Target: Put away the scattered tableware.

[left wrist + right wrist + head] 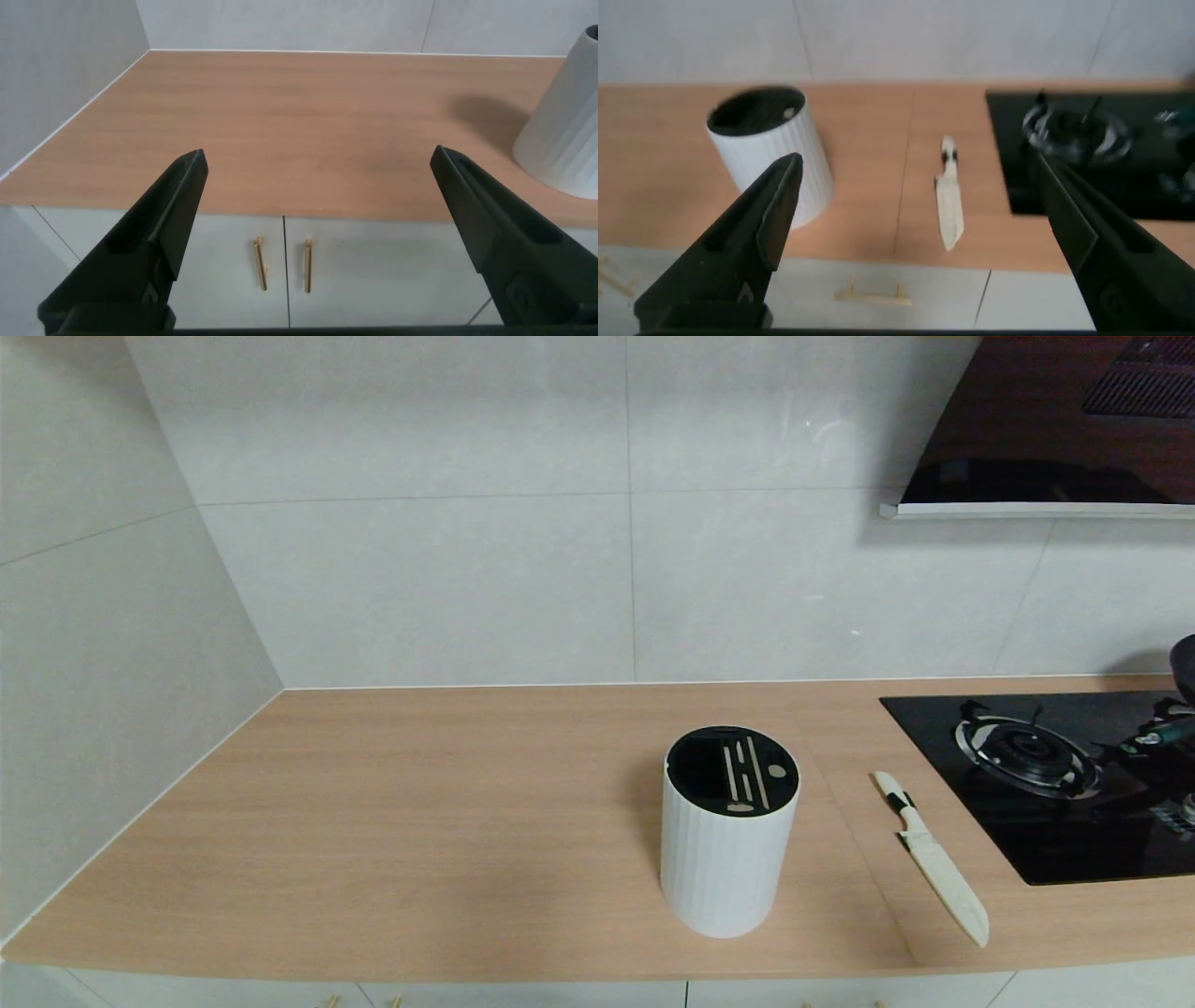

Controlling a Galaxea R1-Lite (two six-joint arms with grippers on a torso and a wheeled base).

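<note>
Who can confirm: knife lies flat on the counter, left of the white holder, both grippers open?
Side is wrong: head view shows the knife flat on the counter right of the white holder, toward the hob. Left gripper and right gripper are open.

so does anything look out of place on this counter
The knife lies loose on the wooden countertop, between the white knife holder and the gas stove, instead of standing in the holder's slots. Nothing looks spilled or damaged.
</note>
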